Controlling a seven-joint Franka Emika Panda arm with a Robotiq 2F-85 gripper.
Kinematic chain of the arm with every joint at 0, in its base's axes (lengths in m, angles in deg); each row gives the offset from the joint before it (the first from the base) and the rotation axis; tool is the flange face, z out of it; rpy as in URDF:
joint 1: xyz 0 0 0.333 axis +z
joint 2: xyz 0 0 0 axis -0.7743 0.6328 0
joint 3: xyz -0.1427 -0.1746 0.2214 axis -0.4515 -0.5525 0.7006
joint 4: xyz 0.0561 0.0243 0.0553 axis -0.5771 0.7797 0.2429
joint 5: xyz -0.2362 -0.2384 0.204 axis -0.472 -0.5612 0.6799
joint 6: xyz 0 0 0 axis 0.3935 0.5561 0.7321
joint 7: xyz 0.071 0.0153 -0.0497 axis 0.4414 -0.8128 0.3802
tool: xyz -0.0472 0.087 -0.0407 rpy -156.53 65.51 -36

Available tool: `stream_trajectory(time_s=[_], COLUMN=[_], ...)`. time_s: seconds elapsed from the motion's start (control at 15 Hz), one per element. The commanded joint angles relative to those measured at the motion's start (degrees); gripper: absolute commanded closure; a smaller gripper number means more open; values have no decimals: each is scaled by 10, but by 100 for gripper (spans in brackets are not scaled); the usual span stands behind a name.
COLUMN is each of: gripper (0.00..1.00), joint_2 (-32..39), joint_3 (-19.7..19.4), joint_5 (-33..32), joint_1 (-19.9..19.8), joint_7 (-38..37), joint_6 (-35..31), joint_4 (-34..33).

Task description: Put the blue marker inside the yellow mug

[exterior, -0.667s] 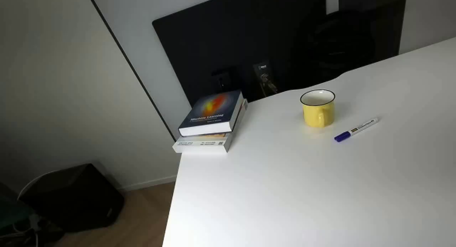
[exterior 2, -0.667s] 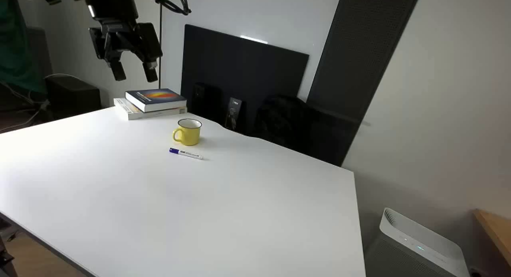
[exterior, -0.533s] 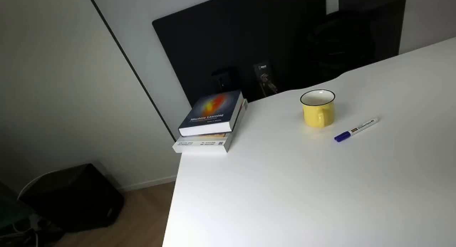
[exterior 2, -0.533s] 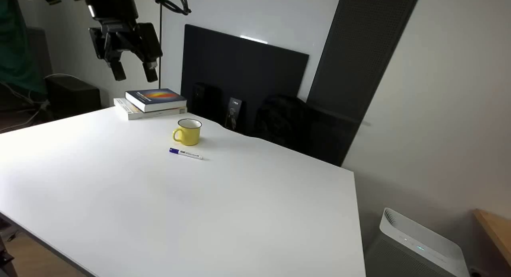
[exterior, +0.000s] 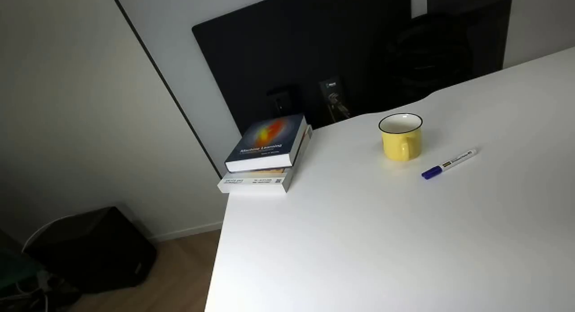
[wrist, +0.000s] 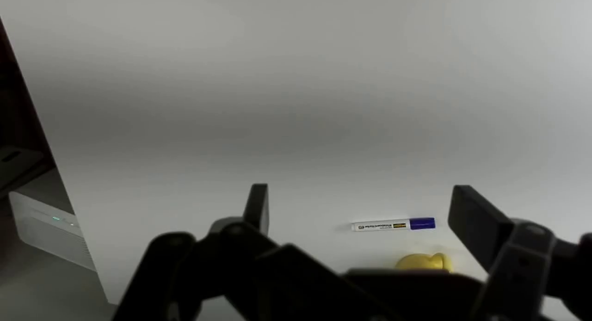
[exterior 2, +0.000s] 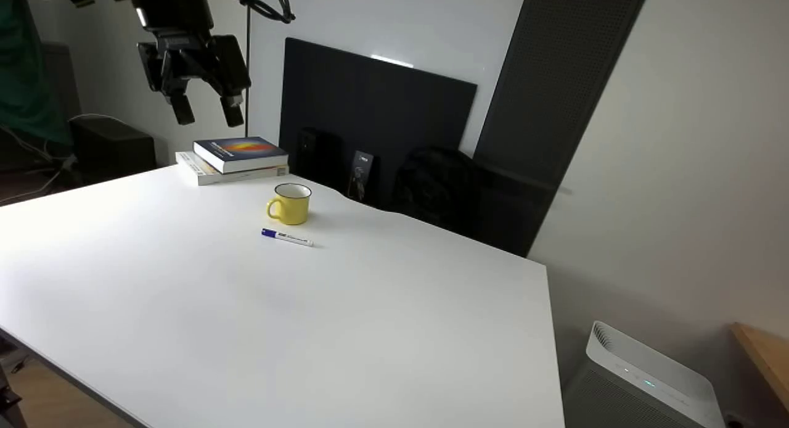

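Note:
The blue marker, white with a dark blue cap, lies flat on the white table in both exterior views [exterior: 449, 164] [exterior 2: 287, 237]. The yellow mug stands upright close beside it in both exterior views [exterior: 395, 148] [exterior 2: 294, 211]; its inside is pale and shows no content. My gripper [exterior 2: 208, 115] hangs high above the table, open and empty, at the upper left of an exterior view. In the wrist view the open fingers [wrist: 358, 191] frame the marker [wrist: 393, 224] far below. Only part of the mug [wrist: 418, 262] shows there; the gripper body hides the rest.
Two stacked books [exterior: 265, 145] lie at the table corner near the mug, also in an exterior view [exterior 2: 240, 156]. A dark panel [exterior 2: 376, 107] stands behind the table's back edge. A white appliance [exterior 2: 647, 378] stands on the floor beside the table [exterior 2: 345, 329].

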Motion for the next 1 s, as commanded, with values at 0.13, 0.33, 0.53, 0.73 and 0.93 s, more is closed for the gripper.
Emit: stream_trajectory(time_s=[0.13,0.33,0.53,0.73,0.93], gripper=[0,0,0,0,0], joint_2=[2,-3,-3,-4,-5], joint_3=[1,-5,-14,-27,-45], joint_5=[-42,-70,-80,-90,-87], joint_1=[1,-24,-45,-65,-81], joint_7=[-48,-125,-185,-245,-296], joint_6=[4,2,2,-12,-14], joint_4=[-2,-2,-2,5,5])
